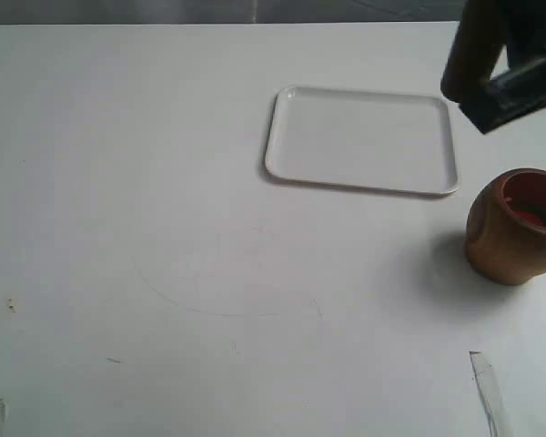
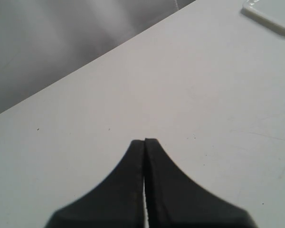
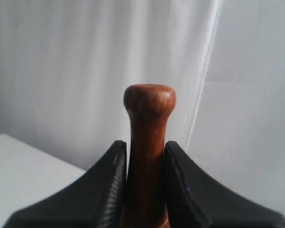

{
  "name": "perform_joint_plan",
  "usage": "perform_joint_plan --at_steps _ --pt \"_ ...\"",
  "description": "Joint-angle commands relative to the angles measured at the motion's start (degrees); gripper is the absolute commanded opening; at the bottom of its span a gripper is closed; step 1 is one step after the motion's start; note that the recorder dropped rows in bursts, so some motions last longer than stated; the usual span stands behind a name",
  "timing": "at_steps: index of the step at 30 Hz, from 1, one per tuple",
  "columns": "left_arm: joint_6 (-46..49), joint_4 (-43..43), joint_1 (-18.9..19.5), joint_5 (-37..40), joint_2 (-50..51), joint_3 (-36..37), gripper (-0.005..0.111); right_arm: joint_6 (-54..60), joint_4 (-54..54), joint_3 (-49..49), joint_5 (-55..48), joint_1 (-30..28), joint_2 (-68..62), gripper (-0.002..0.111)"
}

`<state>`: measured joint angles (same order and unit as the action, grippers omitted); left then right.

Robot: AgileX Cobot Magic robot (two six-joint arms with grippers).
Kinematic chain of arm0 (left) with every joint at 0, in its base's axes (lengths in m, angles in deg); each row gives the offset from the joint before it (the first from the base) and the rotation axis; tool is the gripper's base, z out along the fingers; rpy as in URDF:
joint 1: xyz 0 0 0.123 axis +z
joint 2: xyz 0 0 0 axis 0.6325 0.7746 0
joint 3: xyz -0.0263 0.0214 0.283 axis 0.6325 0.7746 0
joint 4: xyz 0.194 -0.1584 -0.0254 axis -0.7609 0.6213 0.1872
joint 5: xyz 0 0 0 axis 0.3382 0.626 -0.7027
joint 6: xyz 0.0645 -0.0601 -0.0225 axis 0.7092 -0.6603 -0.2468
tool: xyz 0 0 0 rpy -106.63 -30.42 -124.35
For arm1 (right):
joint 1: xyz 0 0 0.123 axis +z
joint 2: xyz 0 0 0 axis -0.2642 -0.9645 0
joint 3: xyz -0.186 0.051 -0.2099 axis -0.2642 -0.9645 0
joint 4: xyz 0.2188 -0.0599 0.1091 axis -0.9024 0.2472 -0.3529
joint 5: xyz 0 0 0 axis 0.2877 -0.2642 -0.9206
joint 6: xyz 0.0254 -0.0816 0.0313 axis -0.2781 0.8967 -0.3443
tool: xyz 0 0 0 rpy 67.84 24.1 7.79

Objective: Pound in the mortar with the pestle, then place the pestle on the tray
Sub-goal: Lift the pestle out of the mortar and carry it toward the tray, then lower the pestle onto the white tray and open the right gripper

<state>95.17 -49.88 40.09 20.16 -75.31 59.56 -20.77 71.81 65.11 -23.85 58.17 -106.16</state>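
White table: fills the exterior view and carries the tray and the mortar.

Tray: white, rectangular, with rounded corners and a low rim. It lies flat in the far half, right of centre, with nothing on it. One of its corners also shows in the left wrist view.

Mortar: light-brown wooden cup standing upright at the right edge, nearer than the tray and apart from it. Its darker inside holds something red.

Right gripper: its dark fingers are clamped on either side of the pestle shaft. In the exterior view it hangs in the far right corner, above the table and beyond the mortar.

Left gripper: jaws pressed together with nothing between them, over bare table.

Pestle: reddish-brown wood, held clear of the mortar and tray, its rounded knob standing out past the fingertips
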Motion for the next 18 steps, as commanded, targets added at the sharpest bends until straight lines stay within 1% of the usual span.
perform_joint_plan --at_steps 1,7,10,13,18 --pt "-0.47 0.42 -0.44 -0.17 -0.07 0.03 0.000 -0.33 1.16 11.56 -19.36 -0.05 -4.45 0.000" --pt "-0.47 0.42 -0.44 -0.17 -0.07 0.03 0.000 5.06 1.53 26.20 -44.52 -0.05 -17.85 0.000" --pt "-0.47 0.42 -0.44 -0.17 -0.07 0.03 0.000 10.56 1.53 33.73 -56.72 -0.05 -26.47 0.000" --pt "-0.47 0.42 -0.44 -0.17 -0.07 0.03 0.000 16.34 1.97 39.99 -66.20 -0.05 -33.66 0.000" --pt "-0.47 0.42 -0.44 -0.17 -0.07 0.03 0.000 16.63 8.48 50.85 -79.17 -0.05 -45.04 0.000"
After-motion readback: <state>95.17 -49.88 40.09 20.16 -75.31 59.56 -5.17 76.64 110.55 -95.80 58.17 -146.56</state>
